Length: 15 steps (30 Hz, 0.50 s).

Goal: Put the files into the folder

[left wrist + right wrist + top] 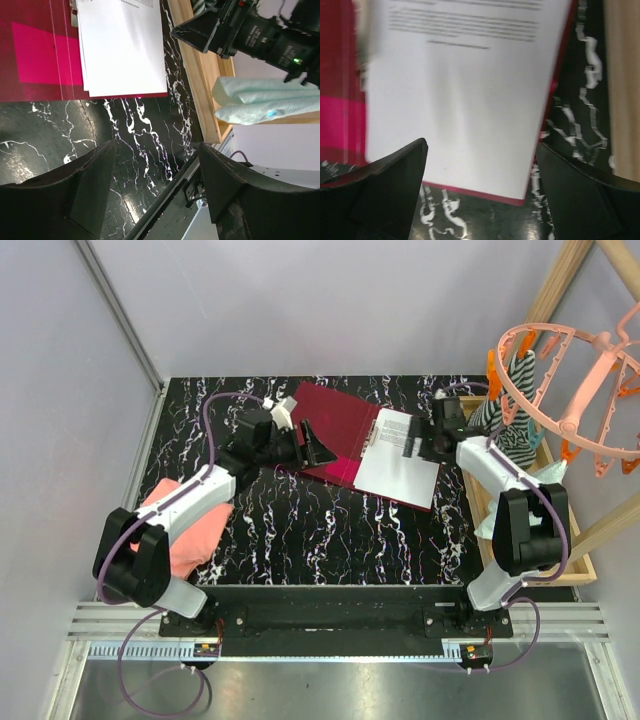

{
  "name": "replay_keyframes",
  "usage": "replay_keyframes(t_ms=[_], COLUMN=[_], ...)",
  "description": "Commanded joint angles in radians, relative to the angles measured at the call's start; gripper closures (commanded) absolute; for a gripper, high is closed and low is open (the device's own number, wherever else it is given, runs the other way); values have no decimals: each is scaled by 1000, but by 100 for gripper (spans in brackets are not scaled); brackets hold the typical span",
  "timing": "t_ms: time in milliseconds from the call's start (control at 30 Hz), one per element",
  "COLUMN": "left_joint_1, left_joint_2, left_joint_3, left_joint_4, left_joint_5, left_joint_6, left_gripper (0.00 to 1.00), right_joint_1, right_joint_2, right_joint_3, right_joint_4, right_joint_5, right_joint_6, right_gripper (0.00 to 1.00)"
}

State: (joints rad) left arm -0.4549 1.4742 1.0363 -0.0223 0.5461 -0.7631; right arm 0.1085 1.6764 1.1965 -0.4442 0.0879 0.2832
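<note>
1. The left arm (pixel 190 502) reaches from its base toward the folder (pixel 335 410). Its forearm passes above a pink cloth (pixel 190 540) lying well left of the folder, and its wrist is at the folder's left flap.
2. The left gripper (pixel 156 147) has its fingers spread with nothing between them. Below them is only black marbled table (pixel 300 530), just off the folder's near edge.
3. The folder lies open and flat. The files (pixel 400 462) are stacked on its right half, with a thin crimson border showing along their near edge.
4. The right arm (pixel 495 465) stands folded right of the folder, its wrist at the folder's right edge.
5. The right gripper (pixel 481 147) is released, its fingers wide above the files and no sheet pinched between them.
6. Right of the folder sits a wooden tray (pixel 590 570) holding a pale green towel (pixel 260 100). A peach hanger rack (pixel 570 390) hangs above it.
7. Only the top view shows the cloth and the rack. The left wrist view shows several sheet edges in the stack. The right wrist view is blurred but shows printed lines.
</note>
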Motion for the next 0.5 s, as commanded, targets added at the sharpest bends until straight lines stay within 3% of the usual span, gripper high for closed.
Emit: replay_keyframes(t_ms=[0, 200, 333, 467], left_joint_1=[-68, -131, -131, -130], left_joint_2=[-29, 69, 211, 287], left_joint_3=[-15, 25, 118, 195], left_joint_4=[119, 231, 266, 266], left_joint_5=[-135, -282, -253, -250], left_joint_6=[48, 91, 110, 183], left_gripper=[30, 34, 35, 36], right_joint_1=[105, 105, 106, 105], right_joint_2=[-60, 101, 334, 491], right_joint_3=[11, 152, 387, 547], right_joint_4=[47, 234, 254, 295], right_joint_5=[1, -201, -258, -307], right_joint_6=[36, 8, 43, 103], right_gripper=[0, 0, 1, 10])
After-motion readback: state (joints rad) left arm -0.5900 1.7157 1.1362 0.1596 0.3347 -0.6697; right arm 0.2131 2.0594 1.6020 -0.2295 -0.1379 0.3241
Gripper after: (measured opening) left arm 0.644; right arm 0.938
